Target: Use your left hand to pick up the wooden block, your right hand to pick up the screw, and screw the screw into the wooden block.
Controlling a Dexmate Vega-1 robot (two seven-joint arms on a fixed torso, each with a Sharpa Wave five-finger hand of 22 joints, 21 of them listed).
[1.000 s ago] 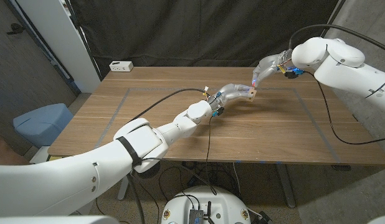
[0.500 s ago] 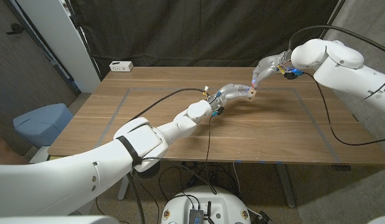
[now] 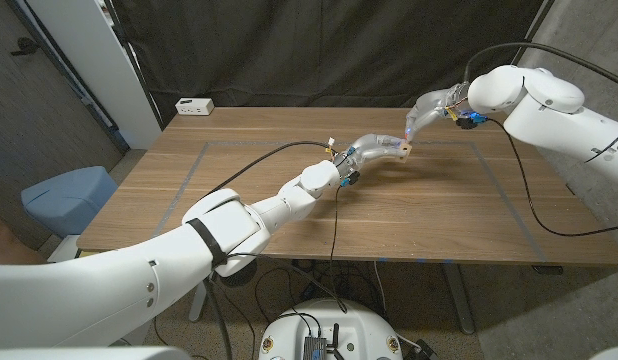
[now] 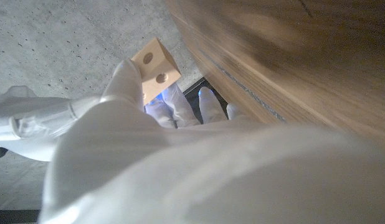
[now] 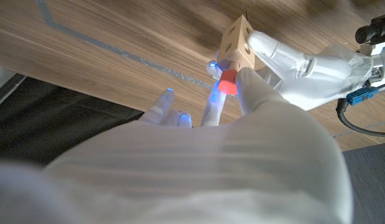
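Currently: wooden block (image 5: 237,43) held above the desk (image 3: 289,190) by left hand (image 3: 377,150); right hand (image 3: 421,115) pinches the screw (image 5: 227,82) (red head), its tip against the block's face, axis pointing into it.

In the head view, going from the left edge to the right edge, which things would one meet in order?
Blue bin on the floor → white power strip at the table's far edge → left hand → wooden block it holds → right hand.
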